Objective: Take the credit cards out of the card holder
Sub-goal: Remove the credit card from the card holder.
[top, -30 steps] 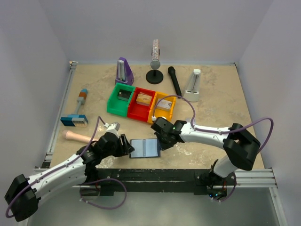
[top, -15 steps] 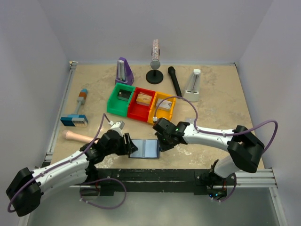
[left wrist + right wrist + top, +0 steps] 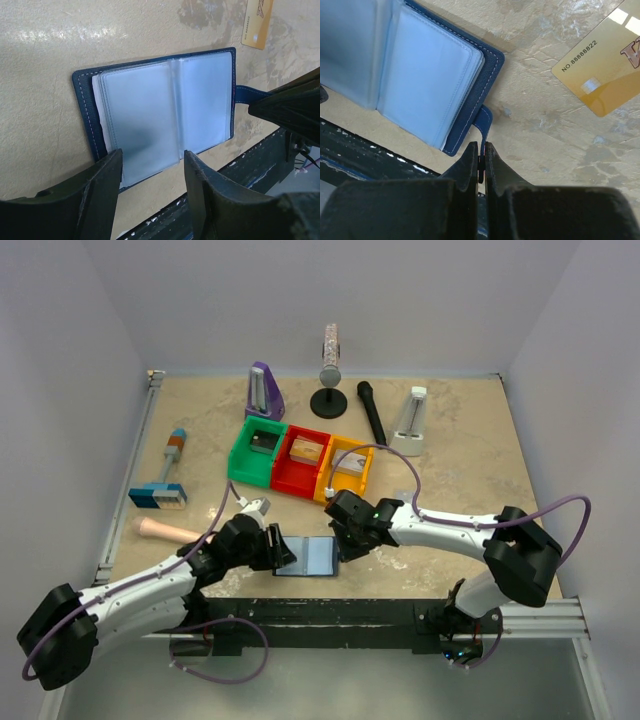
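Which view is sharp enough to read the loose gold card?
Right wrist: gold card sharp, its number readable; the fingers up close are blurred. Left wrist: same card cut by the frame edge, print unreadable; card holder sleeves milky.

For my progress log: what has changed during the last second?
The left gripper moved right, closer to the open card holder, jaws open over its edge. The right gripper shifted slightly and is shut on the strap. The card holder itself did not move.

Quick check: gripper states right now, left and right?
Left gripper: open, fingers apart at the card holder's edge.
Right gripper: closed on the card holder's strap.
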Robot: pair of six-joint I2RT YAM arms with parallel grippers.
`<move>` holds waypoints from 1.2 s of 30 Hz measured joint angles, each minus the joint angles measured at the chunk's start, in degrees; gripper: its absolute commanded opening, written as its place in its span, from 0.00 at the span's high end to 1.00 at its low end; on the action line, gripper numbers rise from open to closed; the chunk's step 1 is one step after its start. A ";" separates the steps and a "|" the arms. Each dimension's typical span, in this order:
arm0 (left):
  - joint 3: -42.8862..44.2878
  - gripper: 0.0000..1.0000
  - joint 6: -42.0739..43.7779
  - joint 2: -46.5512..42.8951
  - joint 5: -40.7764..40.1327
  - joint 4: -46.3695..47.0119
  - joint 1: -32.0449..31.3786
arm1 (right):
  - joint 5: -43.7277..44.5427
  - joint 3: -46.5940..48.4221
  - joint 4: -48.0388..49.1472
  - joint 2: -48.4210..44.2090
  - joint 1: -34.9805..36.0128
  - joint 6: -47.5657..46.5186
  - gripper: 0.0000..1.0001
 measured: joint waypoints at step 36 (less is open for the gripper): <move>1.01 0.45 1.33 6.32 3.63 4.57 0.00 | -2.51 0.09 0.22 0.96 0.00 0.17 1.00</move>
